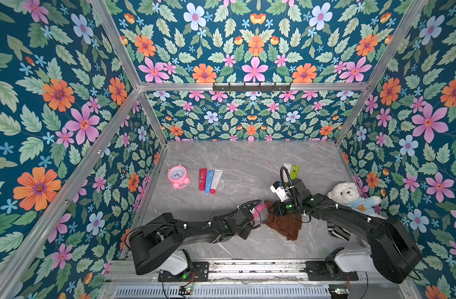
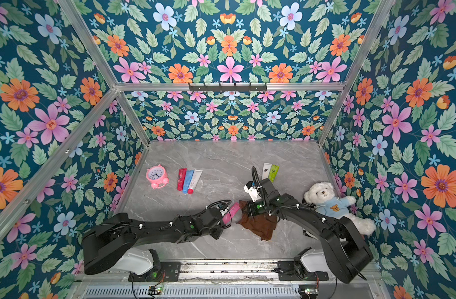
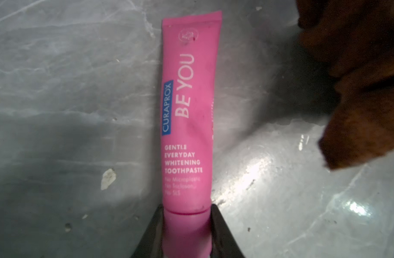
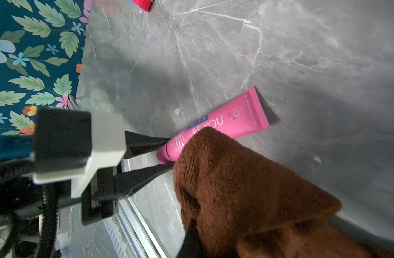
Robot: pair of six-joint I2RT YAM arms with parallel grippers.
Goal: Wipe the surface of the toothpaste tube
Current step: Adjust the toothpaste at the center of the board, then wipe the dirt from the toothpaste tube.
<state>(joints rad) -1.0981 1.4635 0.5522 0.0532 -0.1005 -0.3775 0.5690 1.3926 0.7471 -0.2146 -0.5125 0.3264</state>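
Pink toothpaste tube point(image 3: 188, 107) lies low on the marble table point(image 1: 247, 160), cap pinched by your left gripper point(image 3: 187, 211). Your right gripper point(image 1: 270, 208) clamps the brown cloth point(image 4: 247, 189) nearby, apart from the tube — wiping itself looks still ahead.

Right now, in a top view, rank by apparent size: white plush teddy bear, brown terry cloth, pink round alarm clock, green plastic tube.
1. white plush teddy bear, partly hidden
2. brown terry cloth, partly hidden too
3. pink round alarm clock
4. green plastic tube
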